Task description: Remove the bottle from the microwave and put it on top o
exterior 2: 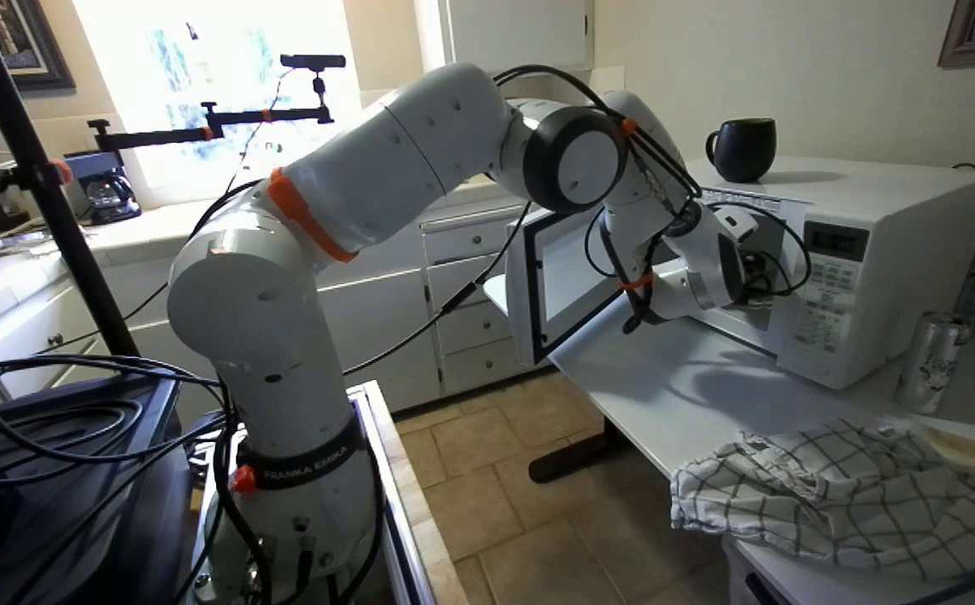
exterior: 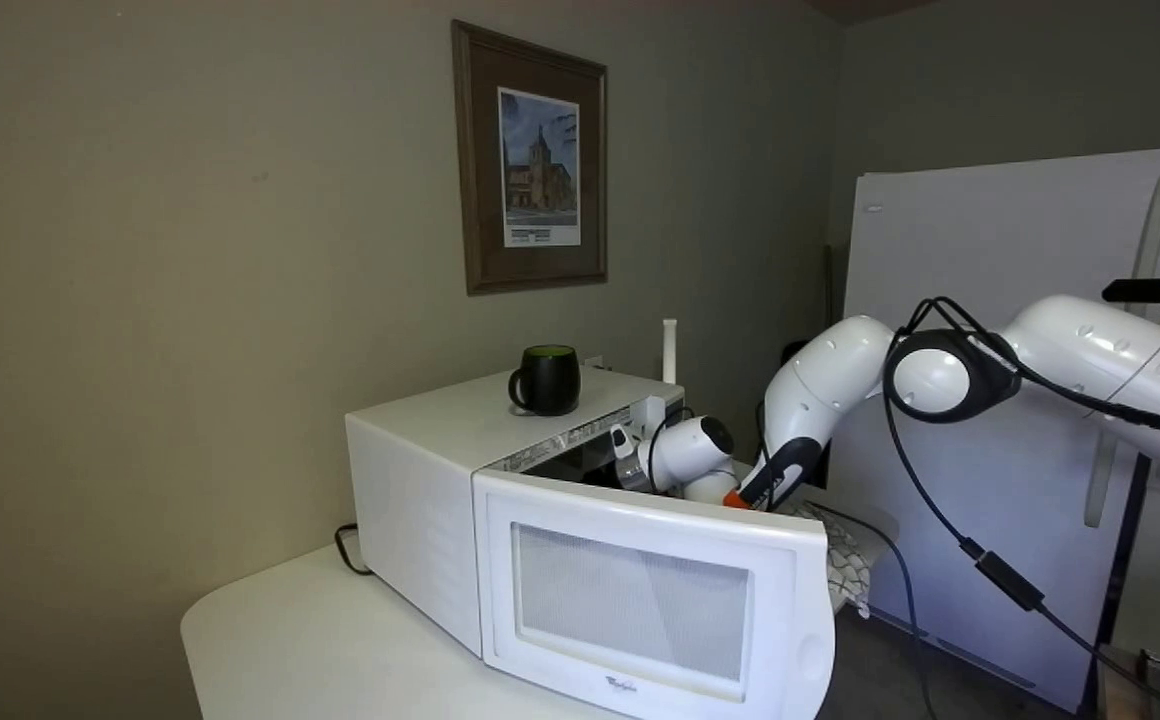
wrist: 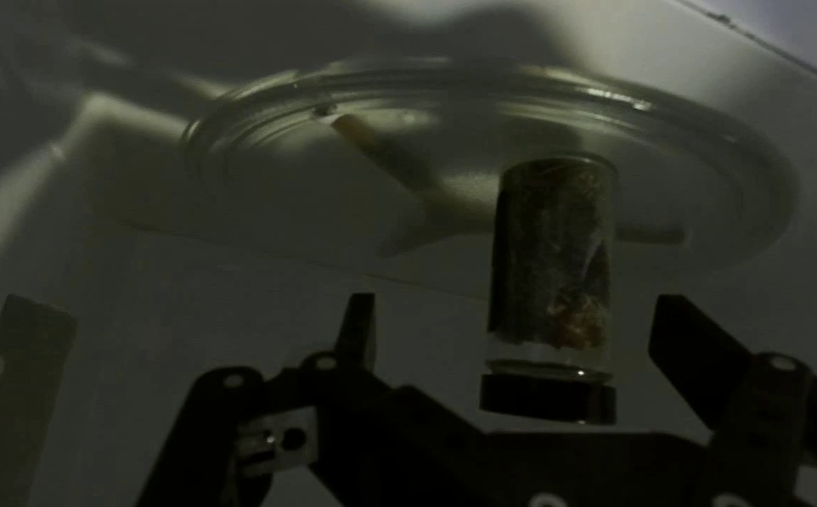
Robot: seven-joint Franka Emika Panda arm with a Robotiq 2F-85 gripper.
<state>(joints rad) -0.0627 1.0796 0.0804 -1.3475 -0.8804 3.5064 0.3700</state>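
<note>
The white microwave (exterior: 415,520) stands on a table with its door swung open; it also shows in an exterior view (exterior 2: 916,244). In the wrist view, a slim translucent bottle (wrist: 553,253) with dark and reddish contents and a black cap stands on the glass turntable inside. That picture is upside down, so the cap points down in it. My gripper (wrist: 514,303) is open, one finger on each side of the bottle's capped part, with gaps on both sides. It touches neither side. The bottle and fingertips are hidden inside the microwave in both exterior views.
A black mug (exterior: 548,381) stands on the microwave's top. The open door (exterior: 640,600) hangs beside the arm. A can (exterior 2: 933,361) and a checked cloth (exterior 2: 840,496) lie near the microwave's control-panel side. The turntable rim (wrist: 768,176) surrounds the bottle. Cables loop around the wrist.
</note>
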